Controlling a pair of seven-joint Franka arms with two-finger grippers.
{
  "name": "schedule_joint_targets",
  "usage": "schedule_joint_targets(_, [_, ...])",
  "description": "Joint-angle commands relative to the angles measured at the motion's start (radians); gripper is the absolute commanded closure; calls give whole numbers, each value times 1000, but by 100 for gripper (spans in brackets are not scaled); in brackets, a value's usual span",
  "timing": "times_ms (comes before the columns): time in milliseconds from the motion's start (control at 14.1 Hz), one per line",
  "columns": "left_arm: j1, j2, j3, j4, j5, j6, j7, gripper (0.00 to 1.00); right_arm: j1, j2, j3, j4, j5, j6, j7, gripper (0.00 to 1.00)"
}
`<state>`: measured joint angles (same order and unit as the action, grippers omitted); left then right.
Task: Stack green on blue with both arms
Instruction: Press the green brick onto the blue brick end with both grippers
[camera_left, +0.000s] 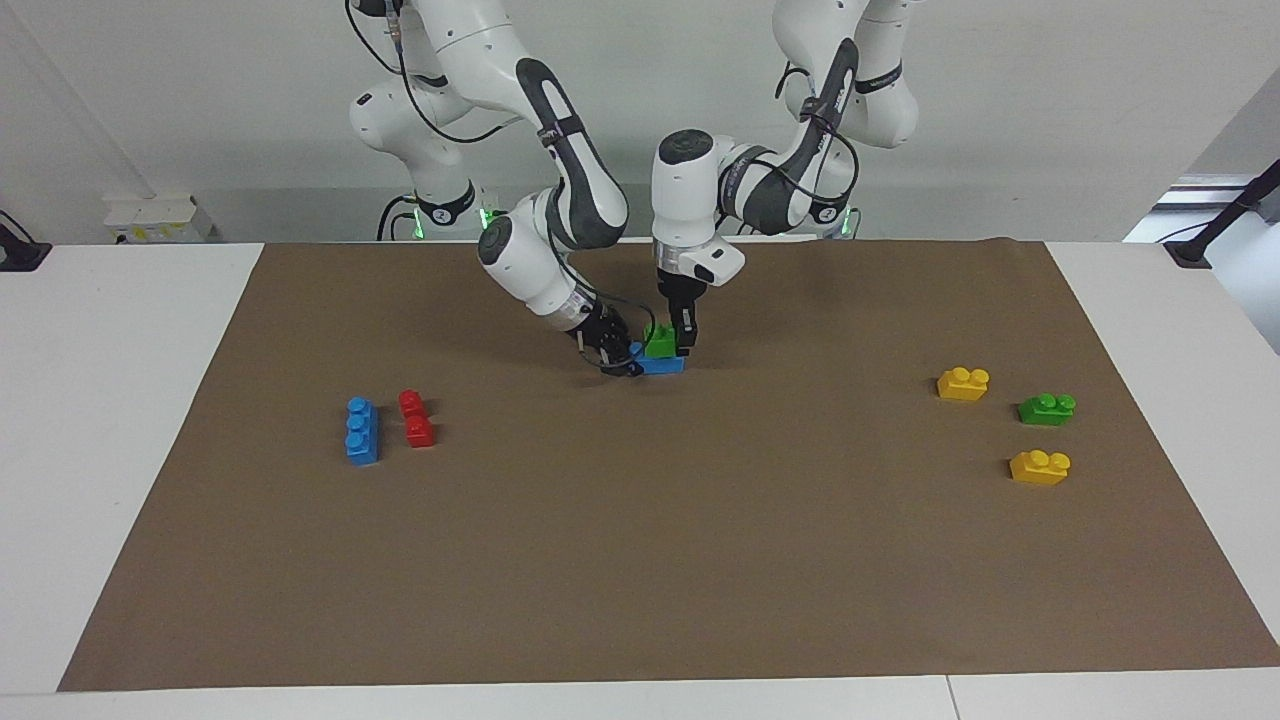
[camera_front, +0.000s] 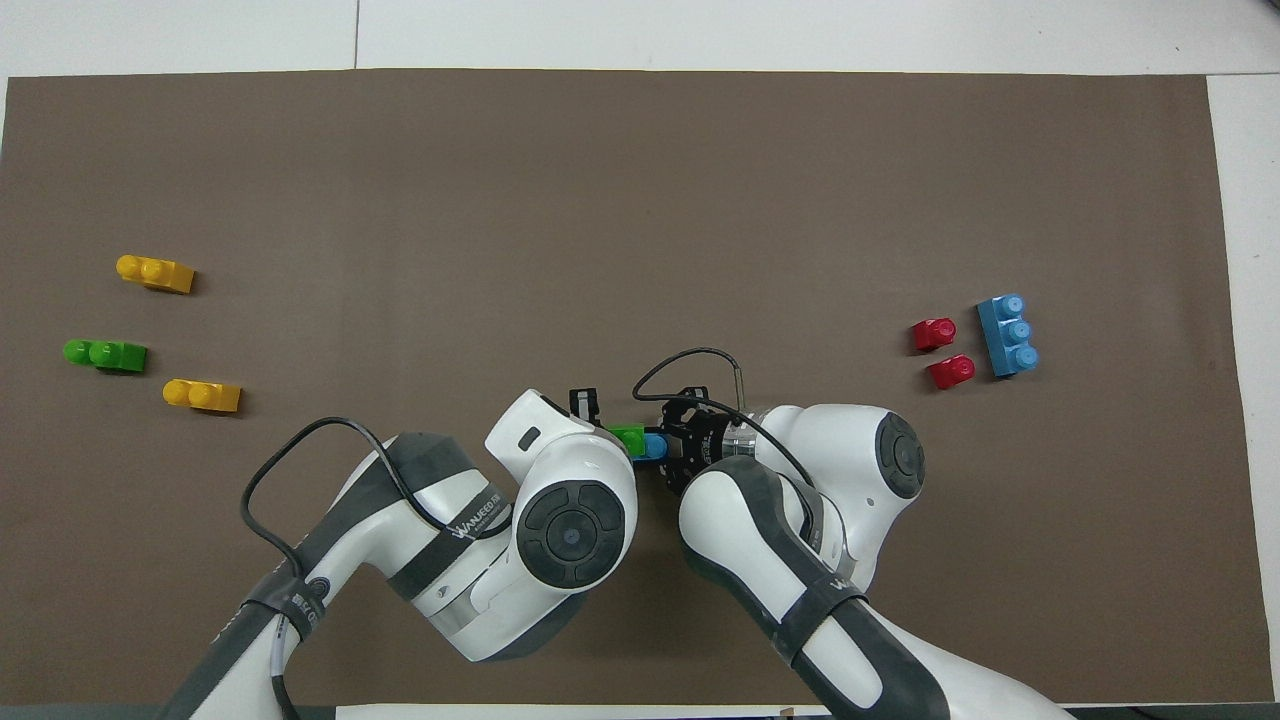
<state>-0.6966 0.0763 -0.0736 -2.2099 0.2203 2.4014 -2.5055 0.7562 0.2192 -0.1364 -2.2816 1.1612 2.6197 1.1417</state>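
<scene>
Green two-stud plastic brick (camera_left: 659, 341) sits studs-up on the light blue three-stud plastic brick (camera_left: 662, 364), both lengthwise across the table; left gripper (camera_left: 684, 346) clenches green, right gripper (camera_left: 626, 360) clenches blue.

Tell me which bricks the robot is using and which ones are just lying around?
In use:
- small bright green plastic two-stud brick, sitting on
- light blue plastic brick under it
- left gripper and right gripper, both at the stack

Lying about:
- other blue three-stud brick
- two red bricks
- two yellow bricks
- darker green brick
</scene>
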Motion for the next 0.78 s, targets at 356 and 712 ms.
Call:
schedule_joint_targets(356, [3, 80, 0, -28, 27, 4, -12, 100, 3, 20, -5, -21, 26, 23, -68, 100])
schedule_joint_targets(712, [-23, 72, 0, -37, 27, -22, -15, 100, 3, 20, -5, -21, 26, 23, -68, 100])
